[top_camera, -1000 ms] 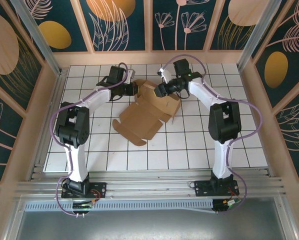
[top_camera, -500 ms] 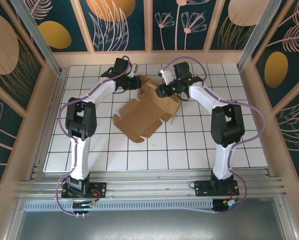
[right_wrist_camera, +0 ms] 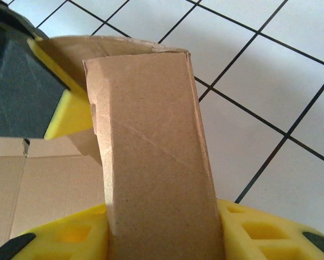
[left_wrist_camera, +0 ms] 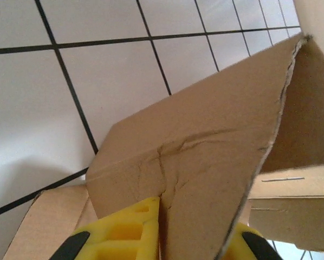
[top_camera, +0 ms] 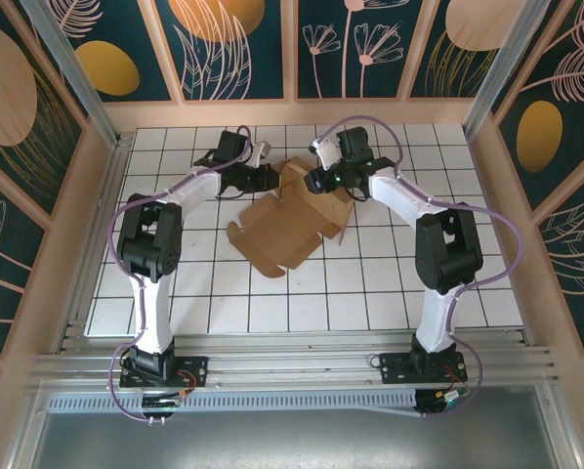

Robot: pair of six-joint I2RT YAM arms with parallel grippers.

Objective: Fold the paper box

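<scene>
The paper box (top_camera: 280, 233) lies partly unfolded on the tiled table, its far end lifted between the two arms. My left gripper (top_camera: 266, 178) reaches in from the left, and a creased brown flap (left_wrist_camera: 205, 157) fills the space between its yellow fingers (left_wrist_camera: 127, 233). My right gripper (top_camera: 313, 184) comes from the right, shut across a tall folded panel (right_wrist_camera: 151, 157) of the box that stands upright between both yellow pads (right_wrist_camera: 259, 233). A black and yellow finger of the left gripper (right_wrist_camera: 37, 86) presses on the box just behind that panel.
The white tiled table (top_camera: 390, 283) has bare room in front of and to both sides of the box. Wooden walls (top_camera: 302, 112) close the table at the back and sides. An aluminium rail (top_camera: 292, 366) runs along the near edge by the arm bases.
Both grippers stayed at the box's far end; the left wrist shifted slightly back, then forward. The flat near part of the box slid a little to the right and away.
</scene>
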